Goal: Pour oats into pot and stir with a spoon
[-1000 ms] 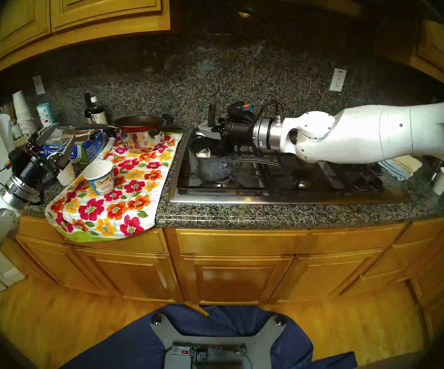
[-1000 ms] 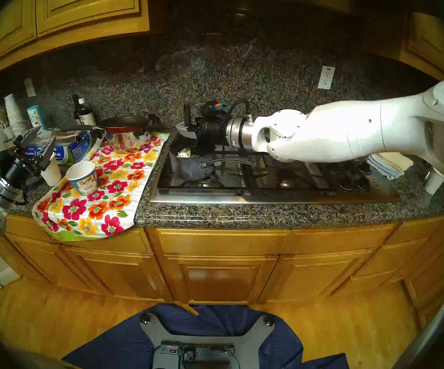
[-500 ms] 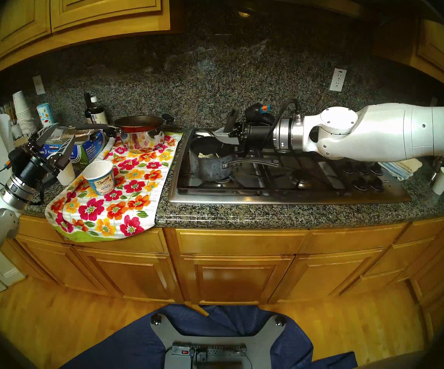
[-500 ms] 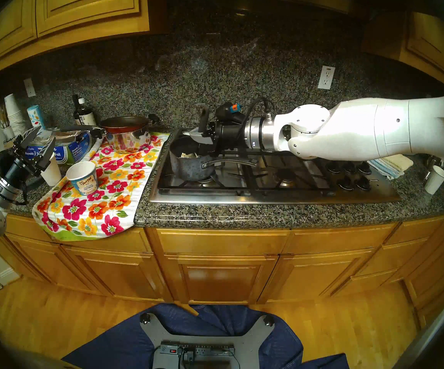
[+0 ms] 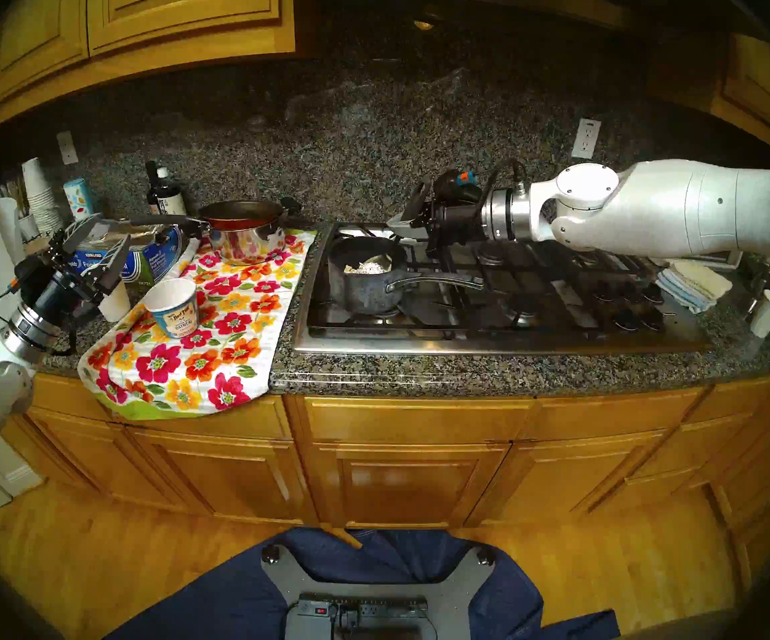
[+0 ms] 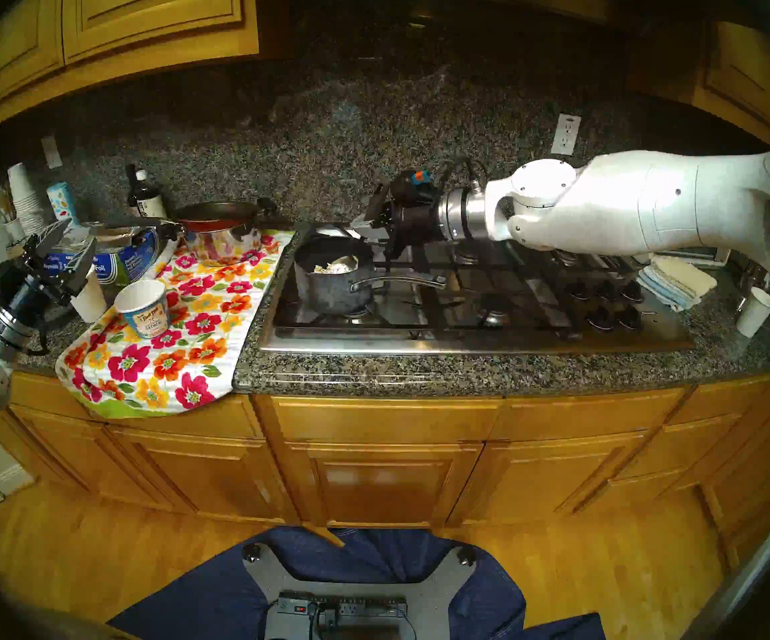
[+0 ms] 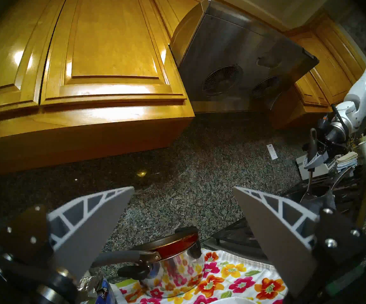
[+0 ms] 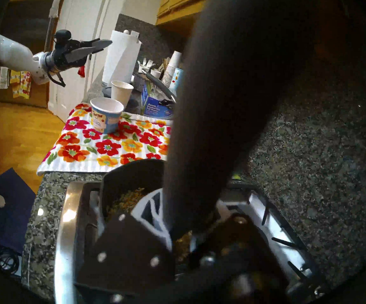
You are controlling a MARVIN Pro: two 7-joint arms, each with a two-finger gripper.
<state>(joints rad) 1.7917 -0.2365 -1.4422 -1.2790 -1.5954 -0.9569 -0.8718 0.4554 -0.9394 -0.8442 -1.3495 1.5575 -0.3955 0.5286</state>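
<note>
The speckled pot (image 5: 364, 286) (image 6: 332, 288) stands on the cooktop's front left burner with pale oats (image 5: 367, 268) (image 8: 127, 200) inside, its curved handle pointing right. My right gripper (image 5: 404, 223) (image 6: 367, 225) (image 7: 313, 159) hovers just behind and right of the pot, shut on the black spoon (image 5: 420, 198) (image 7: 309, 180). The spoon's handle tilts up and its lower end reaches down into the pot. It blurs across the right wrist view as a wide dark band (image 8: 221, 99). The oat cup (image 5: 173, 306) (image 8: 106, 115) stands upright on the floral towel. My left gripper (image 5: 97, 245) (image 7: 182, 188) is open, raised left of that cup.
A steel pot with a red inside (image 5: 244, 232) sits at the towel's (image 5: 198, 348) far end. A white paper cup (image 5: 115, 302), foil boxes (image 5: 143, 260) and a bottle (image 5: 166, 195) crowd the left counter. Folded cloths (image 5: 695, 286) and another cup (image 5: 766, 313) lie right of the cooktop (image 5: 489, 343).
My right arm has drawn back to the right, tilting the spoon, so the pot's inside with the oats now shows. The left arm has not moved.
</note>
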